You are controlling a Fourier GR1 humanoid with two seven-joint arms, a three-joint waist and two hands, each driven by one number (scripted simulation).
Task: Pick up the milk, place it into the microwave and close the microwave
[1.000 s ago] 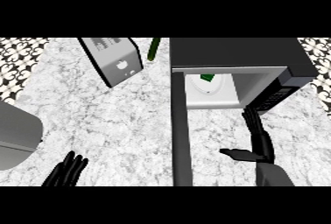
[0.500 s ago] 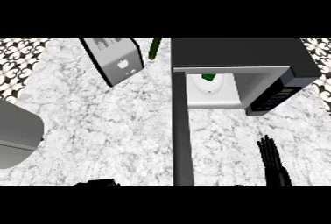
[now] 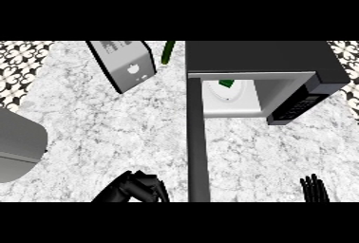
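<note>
The milk (image 3: 226,83) is sitting inside the microwave (image 3: 266,59), at about one o'clock in the head view, on the white turntable plate (image 3: 228,95) in the open cavity; only its green top is showing under the roof of the oven. So the pick and the placing are looking done, as far as can be judged. What is remaining is the closing: the door (image 3: 198,142) is standing wide open, seen edge-on as a dark bar running from the cavity's left side down toward six o'clock.

The left robot hand (image 3: 138,187) is showing at seven o'clock, just left of the door's free end, its fingers curling and holding nothing. The right robot hand (image 3: 315,189) is peeking in at five o'clock with straight fingers close together, well away from the door (it appears to be idle).

To finish, the door is needing a push from its left face, swinging it round to the cavity front; the left robot hand looks better placed for that.

Elsewhere on the table (image 3: 98,128), a toaster (image 3: 126,64) is standing at eleven o'clock.
</note>
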